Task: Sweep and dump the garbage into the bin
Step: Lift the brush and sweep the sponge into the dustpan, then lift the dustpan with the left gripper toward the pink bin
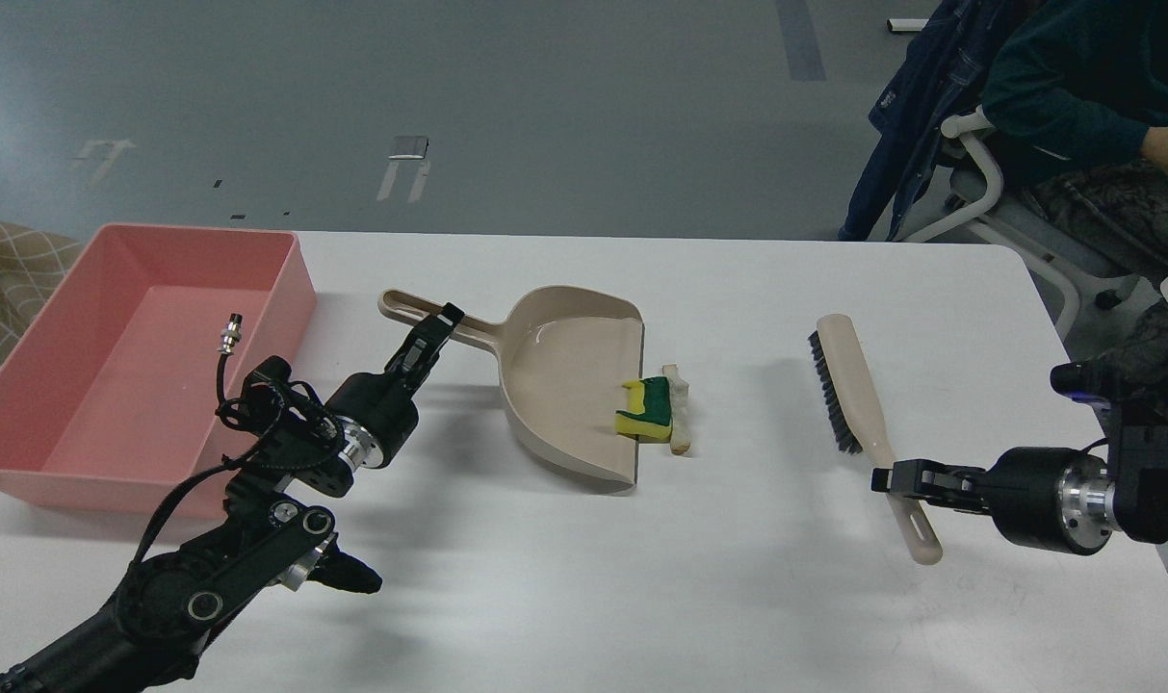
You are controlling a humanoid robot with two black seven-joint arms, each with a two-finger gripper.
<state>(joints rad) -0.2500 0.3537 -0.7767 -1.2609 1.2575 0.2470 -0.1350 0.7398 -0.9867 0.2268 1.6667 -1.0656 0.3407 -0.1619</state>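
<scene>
A yellow sponge piece with a dark green layer (647, 409) lies at the mouth of the beige dustpan (564, 380), half over its lip. A thin off-white strip (679, 409) lies on the table right beside it. The pink bin (35, 404) stands at the far left and looks empty. My left gripper (437, 329) is shut on the dustpan's handle. My right gripper (890, 478) is shut on the handle of the beige black-bristled brush (858, 404), which is right of the garbage with its bristles facing left.
The white table (738, 597) carries everything. A seated person (1094, 87) and a chair are beyond the table's far right corner. My left arm's elbow and cable (227, 356) sit close to the bin's near right wall.
</scene>
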